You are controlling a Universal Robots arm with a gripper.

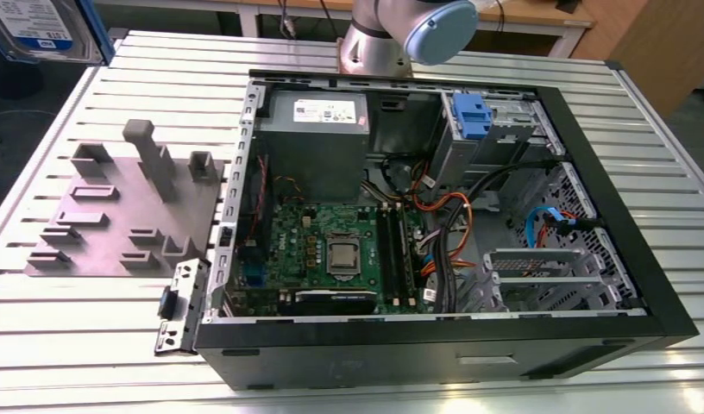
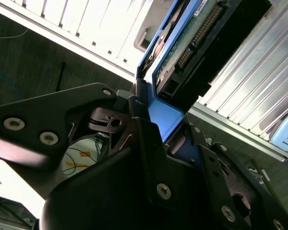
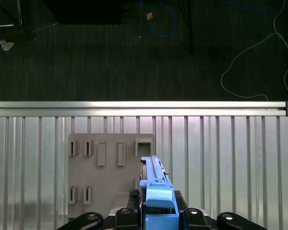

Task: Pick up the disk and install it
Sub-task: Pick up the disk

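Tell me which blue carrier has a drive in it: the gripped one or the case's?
The one in the gripper: its blue frame wraps the disk, connector pins showing. The blue bracket in the case bay looks bare.

Open computer case flat on slatted desk. Inside case: grey power box, blue bracket, motherboard. Beside case, on the exterior view's left: grey slotted plate. Beyond case: arm base, the disk.
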